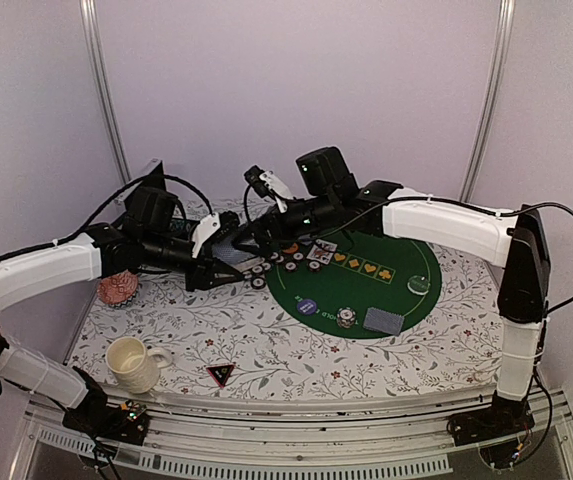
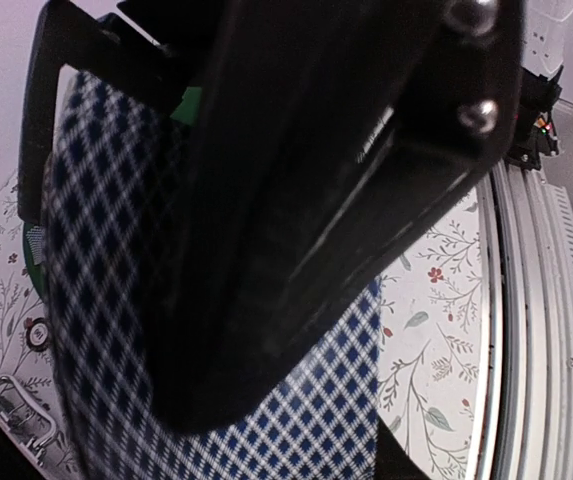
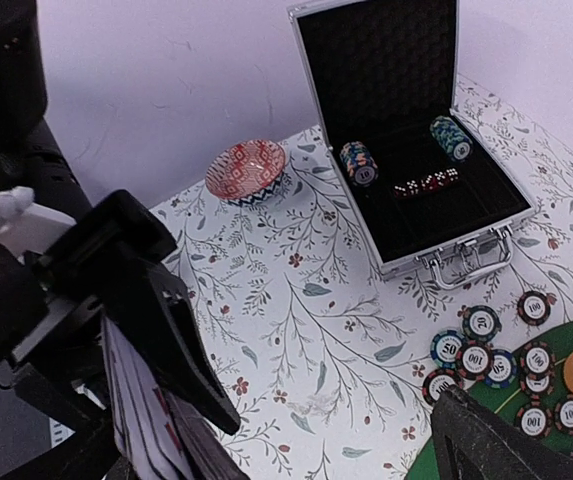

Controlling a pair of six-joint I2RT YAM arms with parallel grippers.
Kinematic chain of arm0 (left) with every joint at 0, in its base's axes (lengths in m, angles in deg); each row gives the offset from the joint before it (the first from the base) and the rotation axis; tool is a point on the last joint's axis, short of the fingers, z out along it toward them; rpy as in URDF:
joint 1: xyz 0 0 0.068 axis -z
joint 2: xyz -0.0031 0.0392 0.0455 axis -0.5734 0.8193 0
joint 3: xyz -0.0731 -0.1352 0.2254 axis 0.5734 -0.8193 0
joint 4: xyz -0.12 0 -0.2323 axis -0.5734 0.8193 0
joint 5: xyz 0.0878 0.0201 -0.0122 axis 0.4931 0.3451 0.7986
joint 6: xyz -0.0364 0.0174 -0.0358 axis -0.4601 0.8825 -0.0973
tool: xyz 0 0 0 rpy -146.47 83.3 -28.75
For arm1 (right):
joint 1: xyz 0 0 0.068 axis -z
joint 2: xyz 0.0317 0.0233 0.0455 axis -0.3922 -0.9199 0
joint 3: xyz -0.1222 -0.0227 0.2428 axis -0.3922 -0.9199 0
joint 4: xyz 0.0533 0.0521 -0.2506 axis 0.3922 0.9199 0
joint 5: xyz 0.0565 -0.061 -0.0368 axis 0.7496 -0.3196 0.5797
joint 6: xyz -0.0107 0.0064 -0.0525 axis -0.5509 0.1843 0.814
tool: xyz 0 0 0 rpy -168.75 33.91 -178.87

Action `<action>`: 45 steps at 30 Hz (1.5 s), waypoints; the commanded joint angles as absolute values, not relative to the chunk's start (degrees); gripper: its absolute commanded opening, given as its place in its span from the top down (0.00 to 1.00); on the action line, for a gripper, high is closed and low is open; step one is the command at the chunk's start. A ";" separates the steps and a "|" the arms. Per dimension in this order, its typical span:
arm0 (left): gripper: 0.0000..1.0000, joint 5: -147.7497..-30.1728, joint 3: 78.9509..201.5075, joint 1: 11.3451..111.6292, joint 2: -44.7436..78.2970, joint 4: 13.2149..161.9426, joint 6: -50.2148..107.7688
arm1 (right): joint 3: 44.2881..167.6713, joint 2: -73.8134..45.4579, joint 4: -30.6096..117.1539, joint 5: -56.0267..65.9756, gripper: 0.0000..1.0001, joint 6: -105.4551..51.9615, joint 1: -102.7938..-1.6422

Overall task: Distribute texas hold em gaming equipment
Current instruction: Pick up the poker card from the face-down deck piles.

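Playing cards (image 2: 116, 300) sit clamped in my left jaws, just beside the green mat (image 1: 366, 290); my right jaws stand wide open.

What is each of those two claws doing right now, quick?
Left gripper: closed on a stack of playing cards.
Right gripper: open wide, holding nothing.

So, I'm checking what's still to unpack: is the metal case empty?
No, in the right wrist view the open metal case holds two chip stacks and a row of red dice.
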State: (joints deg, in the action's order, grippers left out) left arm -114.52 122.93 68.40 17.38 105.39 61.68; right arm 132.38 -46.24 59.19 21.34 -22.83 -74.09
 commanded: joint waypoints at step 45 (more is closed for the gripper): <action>0.81 -115.54 122.82 68.30 16.87 104.36 62.13 | 133.14 -37.35 71.81 14.89 0.98 -15.99 -73.55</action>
State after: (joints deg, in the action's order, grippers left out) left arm -114.48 122.91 68.40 17.38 105.43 61.66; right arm 132.97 -39.99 69.57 17.28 -16.45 -74.03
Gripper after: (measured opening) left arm 0.343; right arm 0.028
